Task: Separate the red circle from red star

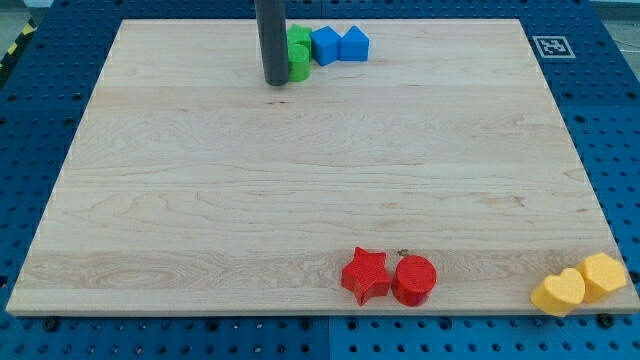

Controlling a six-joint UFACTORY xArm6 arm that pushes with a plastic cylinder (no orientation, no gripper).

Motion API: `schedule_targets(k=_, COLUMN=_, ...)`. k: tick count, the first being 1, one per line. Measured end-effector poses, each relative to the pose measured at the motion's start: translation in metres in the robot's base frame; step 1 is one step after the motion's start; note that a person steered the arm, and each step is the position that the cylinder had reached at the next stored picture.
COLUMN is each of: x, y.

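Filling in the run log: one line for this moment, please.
my tip: view's top, beside green blocks | red circle: touching red star, view's bottom | separation: not started

My tip (277, 82) beside green blocks (298, 55) — red star (365, 275) touching red circle (414, 280).

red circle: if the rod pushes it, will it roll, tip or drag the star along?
The red circle lies flat like a squat puck, so it should slide, not roll or tip. It sits against the red star; a leftward push likely carries both. My tip is far off.
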State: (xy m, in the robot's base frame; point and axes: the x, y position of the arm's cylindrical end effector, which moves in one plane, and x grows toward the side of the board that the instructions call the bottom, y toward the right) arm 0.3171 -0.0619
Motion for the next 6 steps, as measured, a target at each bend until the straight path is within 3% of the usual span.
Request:
schedule_targets(k=1, x=0.008, y=0.0)
schedule_targets(k=3, x=0.121, y=-0.037)
schedule_targets(k=4, x=0.197, y=-0.043)
schedule_targets(k=5, x=0.272, y=-0.015)
schedule_targets(k=6, x=0.301, y=0.008)
